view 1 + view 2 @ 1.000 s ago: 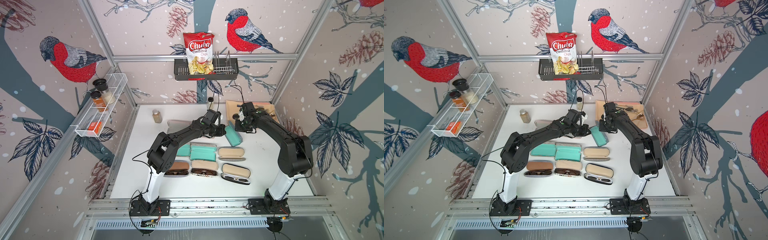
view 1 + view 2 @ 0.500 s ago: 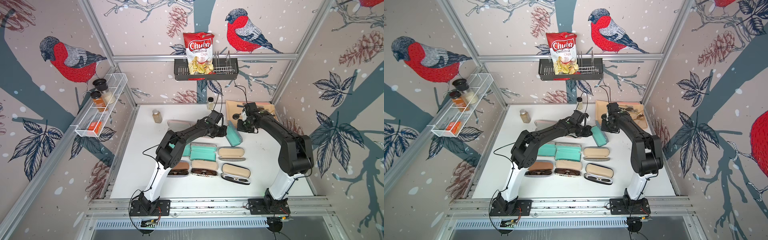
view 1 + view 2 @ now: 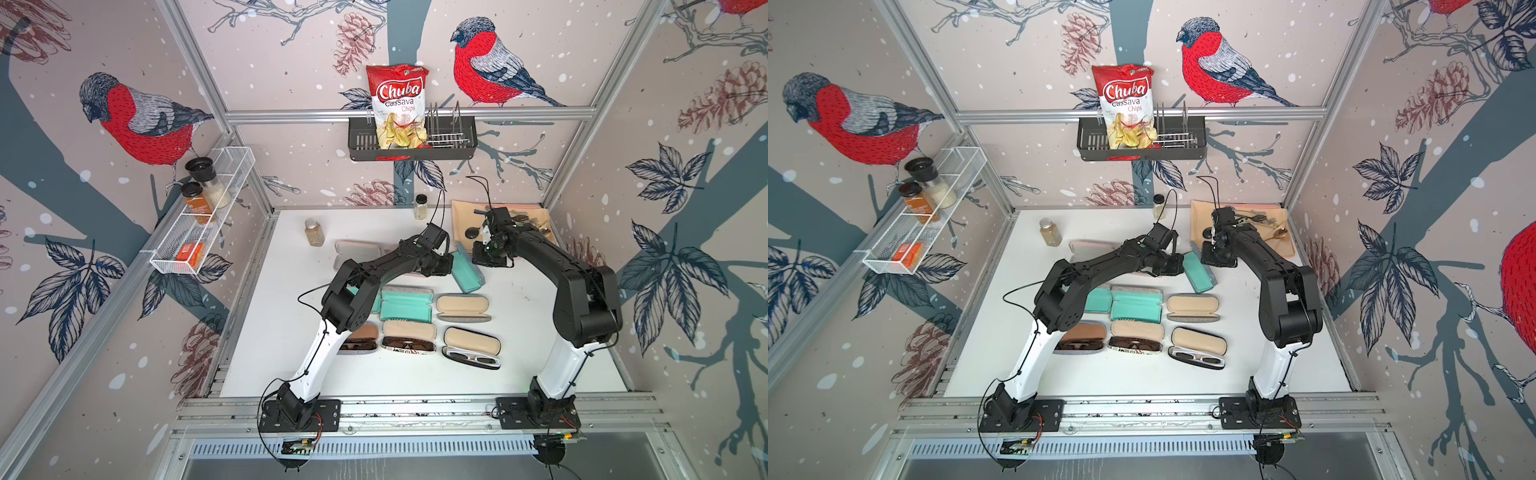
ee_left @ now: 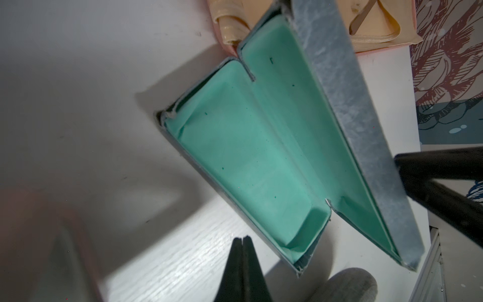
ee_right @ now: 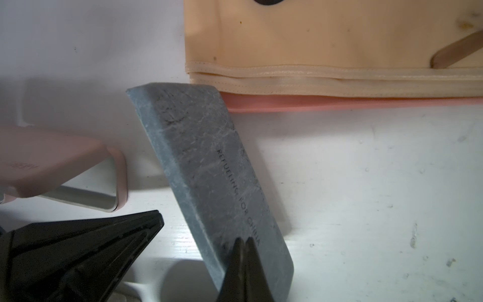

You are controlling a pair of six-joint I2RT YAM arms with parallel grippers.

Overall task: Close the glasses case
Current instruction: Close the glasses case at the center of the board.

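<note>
Between both arms, toward the worktop back, the teal-lined glasses case sits half open. Left hand pinched closed, empty, beside its base. Right hand closed, empty, tips at the lid. Risk: unbraced case skids instead of folding shut.

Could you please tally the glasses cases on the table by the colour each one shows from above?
teal cases: 3
beige cases: 3
brown case: 1
pink cases: 2
Total: 9
</note>
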